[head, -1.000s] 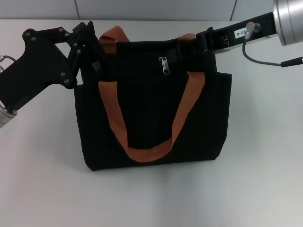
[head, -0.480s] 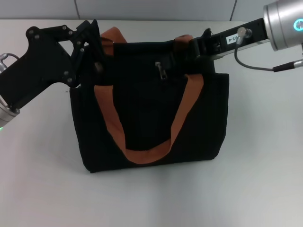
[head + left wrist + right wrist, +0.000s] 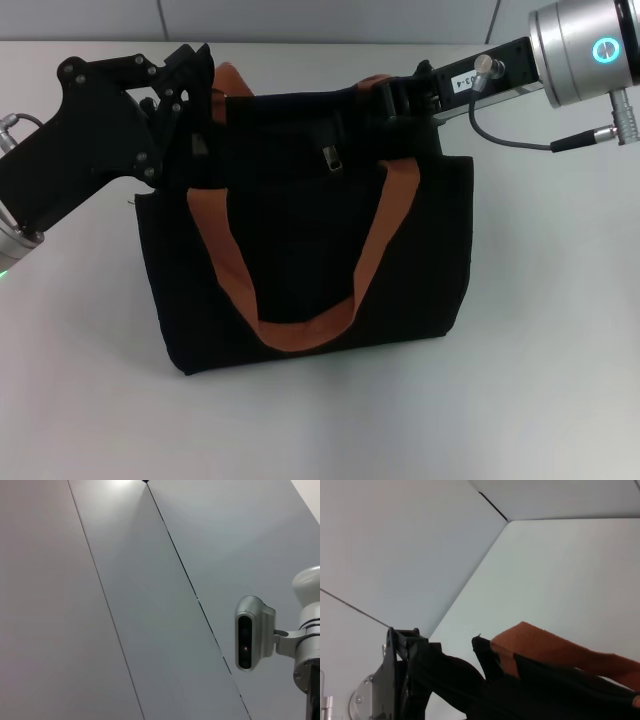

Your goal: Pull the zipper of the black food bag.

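Note:
The black food bag (image 3: 300,250) stands in the middle of the white table, with its orange-brown handles (image 3: 300,332) hanging down the front. The silver zipper (image 3: 331,158) dangles on the front, just below the top rim and left of the right gripper. My left gripper (image 3: 200,120) is shut on the bag's top left corner. My right gripper (image 3: 392,100) is at the top rim on the right side, black against black fabric. The right wrist view shows the bag's rim (image 3: 545,690), a handle (image 3: 555,647) and the left gripper (image 3: 405,680) farther off.
The white table (image 3: 540,350) lies around the bag. A grey panelled wall (image 3: 330,20) runs behind it. The left wrist view shows only wall panels and the right arm with its wrist camera (image 3: 252,632).
The right arm has moved left along the bag's top rim. The bag has shifted left and slightly toward me, and the silver zipper has moved left and down with it.

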Motion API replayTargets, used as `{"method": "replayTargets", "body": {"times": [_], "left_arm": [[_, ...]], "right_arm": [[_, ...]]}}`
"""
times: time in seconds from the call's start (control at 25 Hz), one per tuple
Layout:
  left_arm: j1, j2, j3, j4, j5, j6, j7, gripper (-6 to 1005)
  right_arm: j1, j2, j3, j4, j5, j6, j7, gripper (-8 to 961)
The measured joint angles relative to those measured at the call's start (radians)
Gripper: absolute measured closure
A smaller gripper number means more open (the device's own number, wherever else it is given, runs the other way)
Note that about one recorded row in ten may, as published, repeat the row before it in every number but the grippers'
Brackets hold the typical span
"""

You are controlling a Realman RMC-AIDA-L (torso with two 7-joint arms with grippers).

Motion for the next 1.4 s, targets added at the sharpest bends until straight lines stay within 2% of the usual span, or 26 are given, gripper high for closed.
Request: {"method": "replayTargets", "body": {"times": [0.36,0.84,1.04,1.4], "left_arm": [[0.000,-0.001,0.000,0.000,0.000,0.005,0.000,976],[0.000,-0.001,0.000,0.000,0.000,0.016,0.001,976],[0.000,-0.001,0.000,0.000,0.000,0.017,0.001,975],[0.002,-0.001,-0.002,0.000,0.000,0.017,0.001,975]], "right_arm": [[0.012,-0.001,0.000,0.037,-0.007,0.002,0.008,737],[0.009,-0.001,-0.037,0.021,-0.008,0.008,-0.001,821],[0.005,0.000,-0.041,0.011,-0.009,0.020,-0.015,956],[-0.021,0.002,-0.044,-0.082,-0.057,0.026,-0.014,950]]}}
